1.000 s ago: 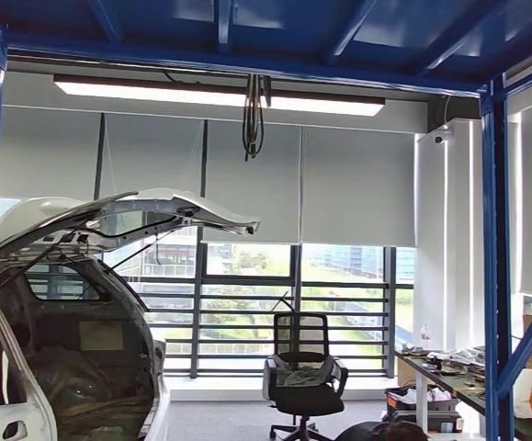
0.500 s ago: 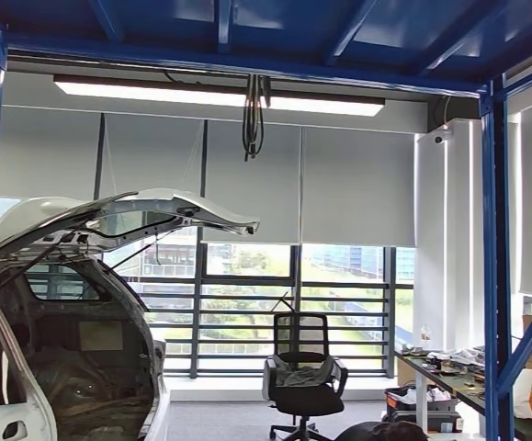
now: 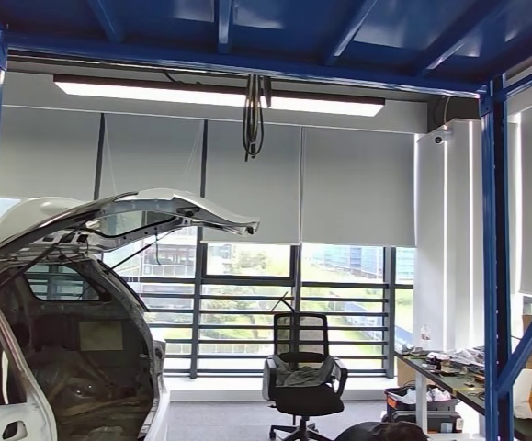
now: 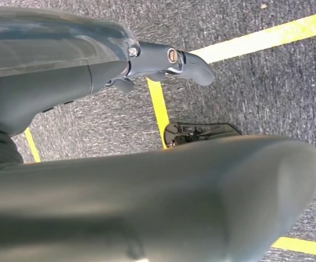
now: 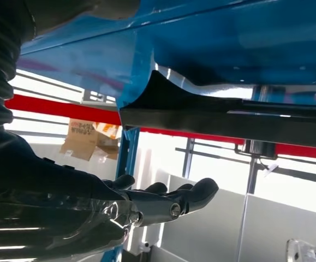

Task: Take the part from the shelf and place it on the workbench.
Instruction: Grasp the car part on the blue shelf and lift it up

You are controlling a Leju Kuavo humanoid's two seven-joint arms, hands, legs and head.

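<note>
In the right wrist view a long black part (image 5: 230, 117) lies on top of a blue shelf board (image 5: 214, 38). My right hand (image 5: 160, 202) is stretched out a little apart from it, fingers straight and together, holding nothing. My left hand (image 4: 156, 57) hangs over the grey carpet with its fingers (image 4: 189, 63) extended and nothing in it; its thick thumb (image 4: 197, 196) takes up much of the left wrist view. The head view looks out through the blue shelf frame (image 3: 496, 257) into the room.
A white car body (image 3: 75, 303) with its tailgate raised stands at the left. A black office chair (image 3: 304, 377) sits by the window, and a cluttered desk (image 3: 457, 372) at the right. Yellow tape lines (image 4: 158, 106) cross the carpet. A cardboard box (image 5: 88, 136) rests on the desk.
</note>
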